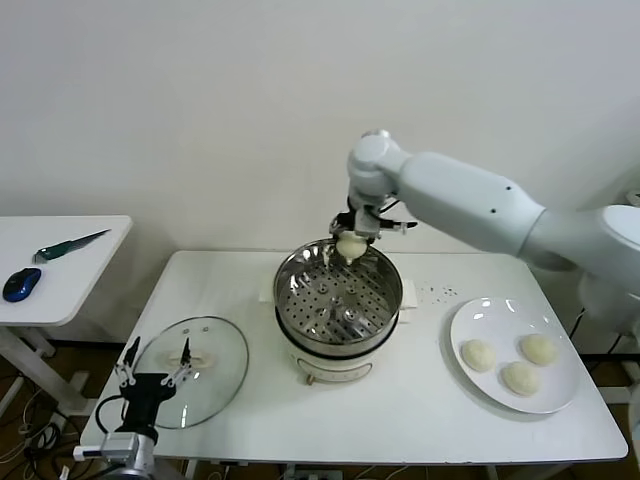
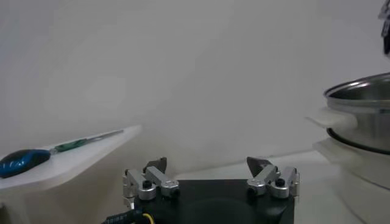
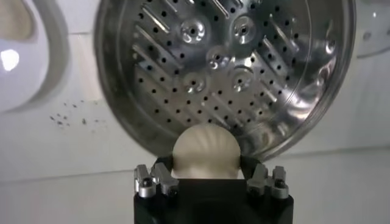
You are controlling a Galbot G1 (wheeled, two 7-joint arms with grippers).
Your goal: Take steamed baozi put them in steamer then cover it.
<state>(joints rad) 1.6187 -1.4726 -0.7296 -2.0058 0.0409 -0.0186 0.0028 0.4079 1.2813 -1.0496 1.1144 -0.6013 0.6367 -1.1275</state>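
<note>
Fingers of right gripper clamp pleated, seemingly cream baozi above steamer.

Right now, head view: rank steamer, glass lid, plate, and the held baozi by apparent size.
1-3. steamer, glass lid and plate: similar footprints, too close to rank.
4. baozi, held by the right end effector over the steamer's far rim: clearly smallest.

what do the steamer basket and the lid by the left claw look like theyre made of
Steamer: polished metal, probably stainless steel; its perforated basket mirrors the room. The pot beneath looks like cream plastic.
Cover: clear glass, likely, since the table shows through, with a thin metal rim. It lies beside the open left claw.
</note>
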